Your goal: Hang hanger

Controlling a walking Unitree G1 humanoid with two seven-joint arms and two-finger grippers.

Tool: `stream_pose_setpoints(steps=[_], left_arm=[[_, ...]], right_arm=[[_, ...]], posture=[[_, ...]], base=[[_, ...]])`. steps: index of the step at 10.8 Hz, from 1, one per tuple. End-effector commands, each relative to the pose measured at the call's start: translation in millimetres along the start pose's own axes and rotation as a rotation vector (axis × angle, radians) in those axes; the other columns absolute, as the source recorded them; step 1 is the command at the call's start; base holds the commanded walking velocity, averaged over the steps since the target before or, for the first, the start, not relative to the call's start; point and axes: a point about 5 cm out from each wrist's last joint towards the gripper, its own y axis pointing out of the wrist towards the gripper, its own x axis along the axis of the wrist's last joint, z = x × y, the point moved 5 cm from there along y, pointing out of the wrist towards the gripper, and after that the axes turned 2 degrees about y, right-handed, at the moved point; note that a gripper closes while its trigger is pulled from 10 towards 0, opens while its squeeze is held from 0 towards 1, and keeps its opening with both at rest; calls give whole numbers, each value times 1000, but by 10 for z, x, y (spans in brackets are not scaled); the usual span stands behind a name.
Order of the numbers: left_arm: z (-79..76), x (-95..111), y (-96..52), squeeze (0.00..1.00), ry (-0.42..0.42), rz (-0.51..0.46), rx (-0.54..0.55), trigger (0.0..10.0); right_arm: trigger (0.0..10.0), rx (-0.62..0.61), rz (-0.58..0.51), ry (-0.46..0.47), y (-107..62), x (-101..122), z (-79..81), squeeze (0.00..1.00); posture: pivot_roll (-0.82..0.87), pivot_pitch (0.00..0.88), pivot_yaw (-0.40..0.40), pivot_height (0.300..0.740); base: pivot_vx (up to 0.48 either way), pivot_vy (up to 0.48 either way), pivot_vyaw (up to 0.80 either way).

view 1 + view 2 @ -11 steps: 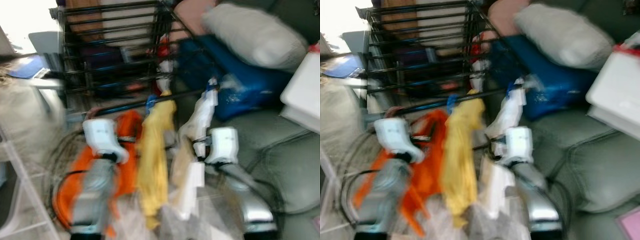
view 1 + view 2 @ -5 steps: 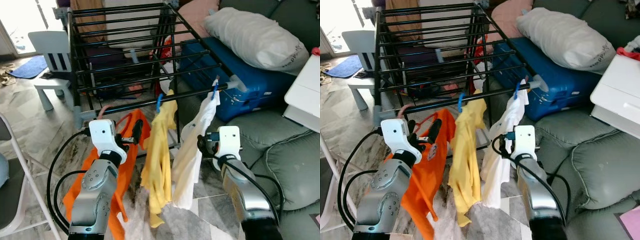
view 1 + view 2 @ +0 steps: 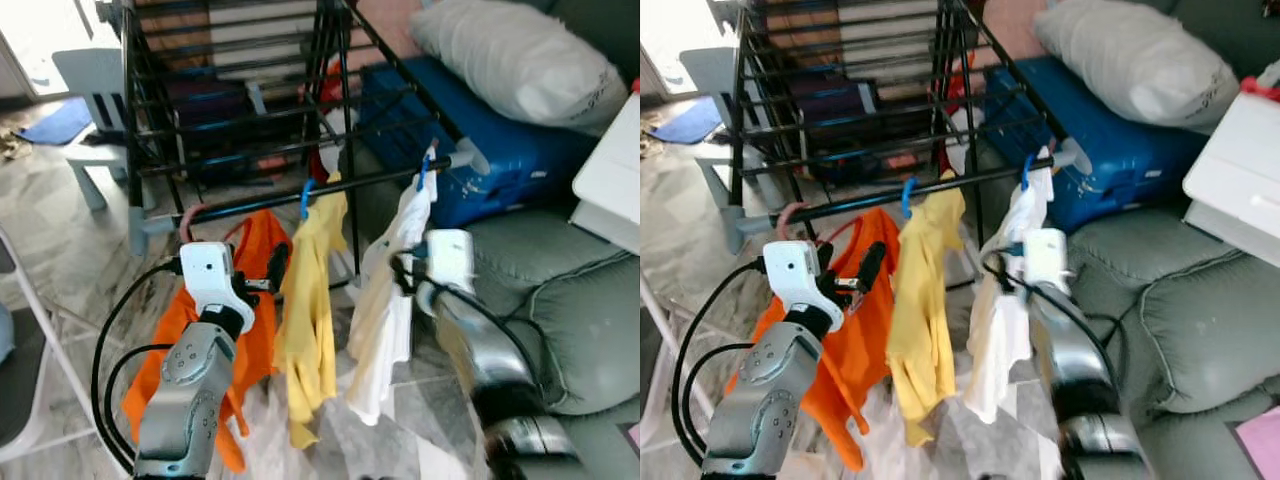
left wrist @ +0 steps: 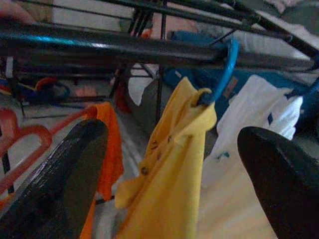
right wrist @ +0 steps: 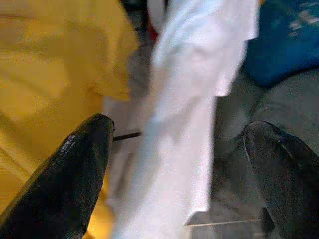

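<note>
Three garments hang on hangers from the front rail of a black drying rack: an orange shirt on a pink hanger, a yellow shirt on a blue hanger, and a white shirt on a blue hanger. My left gripper is open just below the rail, between the orange and yellow shirts, and holds nothing. My right gripper is open against the white shirt, its fingers spread wide to either side of the cloth.
A blue suitcase with a grey pillow on it lies behind the rack's right end. Grey sofa cushions and a white box are at the right. A small grey chair and a white frame stand at the left.
The camera has shifted and sharpened since the blurred frames. The right arm has moved slightly down by the white shirt. The left arm and the three garments are as before.
</note>
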Motion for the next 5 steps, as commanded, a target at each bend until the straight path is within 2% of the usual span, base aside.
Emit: stream_pose_setpoints(steps=[1, 2, 3, 5], left_arm=[[11, 29, -34, 0, 11, 0, 4, 10000], [18, 31, -51, 0, 14, 3, 5, 10000], [27, 37, -54, 0, 17, 5, 6, 10000], [19, 37, -39, 0, 18, 10, 2, 10000]], right_arm=[[10000, 26, 8, 12, 45, 2, 71, 0], [10000, 25, 23, 6, 76, -26, 99, 0], [10000, -12, 44, -6, 87, -73, 33, 0], [10000, -103, 38, -12, 67, -84, -209, 0]], posture=[[-54, 132, 38, 740], [-43, 137, 40, 740], [-39, 143, 44, 740], [-52, 146, 54, 740]], base=[[0, 0, 0], [0, 0, 0], [0, 0, 0], [0, 0, 0]])
